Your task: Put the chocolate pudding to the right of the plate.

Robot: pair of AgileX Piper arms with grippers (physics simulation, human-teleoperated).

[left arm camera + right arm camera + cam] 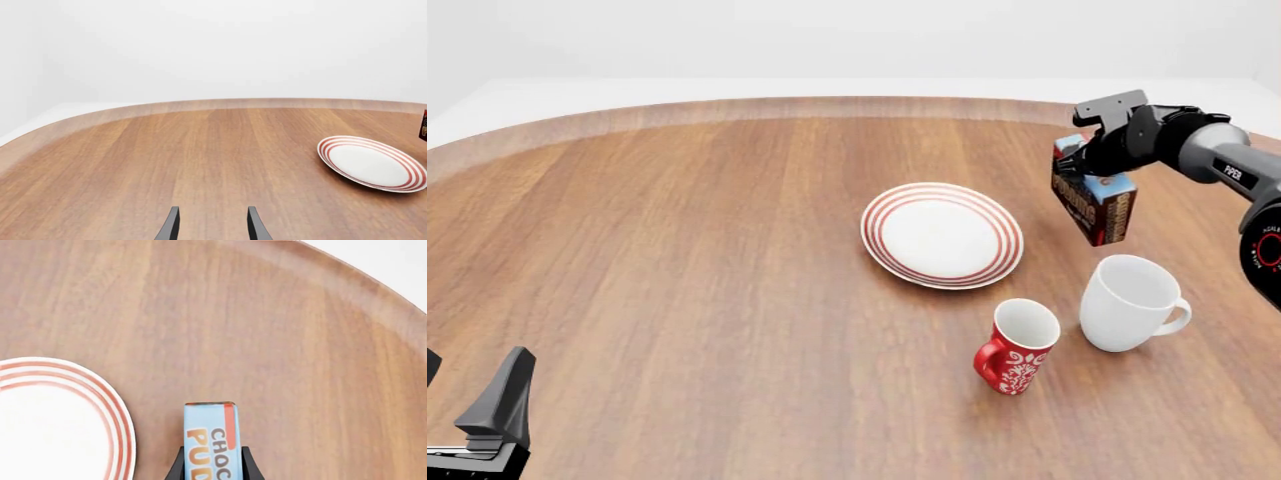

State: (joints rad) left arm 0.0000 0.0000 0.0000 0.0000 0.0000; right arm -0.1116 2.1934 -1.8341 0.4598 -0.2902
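Wood grain, warm brown and smooth, runs across the round table [694,250], whose paler bevelled edge curves along the top of the front frame against white surroundings. My right gripper [1090,172] pinches the pudding [1094,205] by its upper end, the carton hanging tilted in the upper right of the front frame, just right of the plate [942,234] and apart from it; I cannot tell whether it touches the wood. It is a small rectangular box, light-blue face, dark sides, red edge; the right wrist view reads orange "CHOC" and "PUD" [211,437] between my dark fingers [175,467]. "PIPER" is printed in white on my right arm [1228,165]. The plate is round, glossy white, ringed in red. Below it at lower right stand a red patterned mug [1014,348] and, just beside it, a plain white mug [1128,302]. My left gripper [212,225] is spread, holding nothing, low at the bottom left, with bare wood all through the left half.
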